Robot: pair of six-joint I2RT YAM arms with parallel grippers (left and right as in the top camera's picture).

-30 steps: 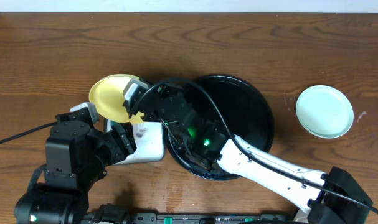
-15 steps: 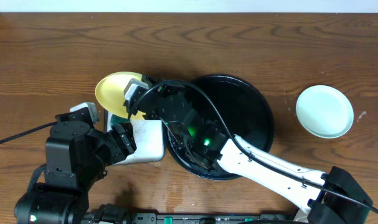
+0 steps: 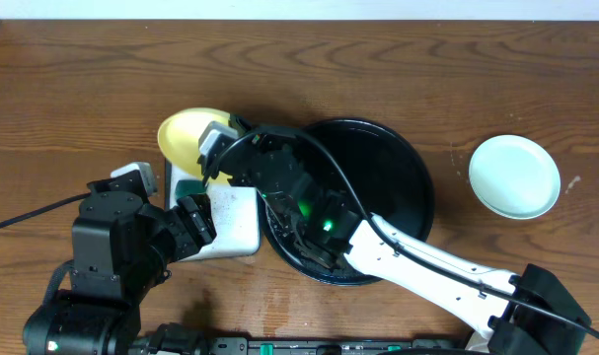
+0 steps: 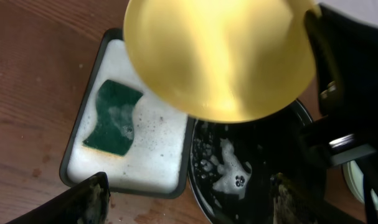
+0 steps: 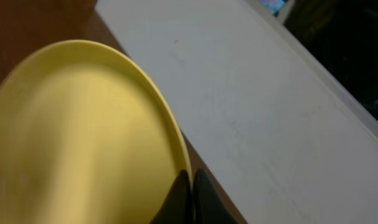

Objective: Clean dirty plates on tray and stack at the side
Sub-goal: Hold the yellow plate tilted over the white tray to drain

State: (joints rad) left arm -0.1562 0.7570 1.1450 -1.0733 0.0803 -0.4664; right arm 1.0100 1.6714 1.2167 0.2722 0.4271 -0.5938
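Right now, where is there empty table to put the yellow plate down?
Bare wood lies between the black tray and the green plate, and all along the far edge of the table. It is crowded where the yellow plate, the white tray and the black tray meet.

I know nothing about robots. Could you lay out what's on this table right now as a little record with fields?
Yellow plate: lifted and tilted, pinched at its rim by the right fingers
Left fingers: open, holding nothing
White tray: full of soapy foam, beside the black tray
Green sponge: lying in the white tray's foam
Black tray: some foam inside, partly hidden by the right arm
Mint plate: on bare wood at the right, apart from the black tray
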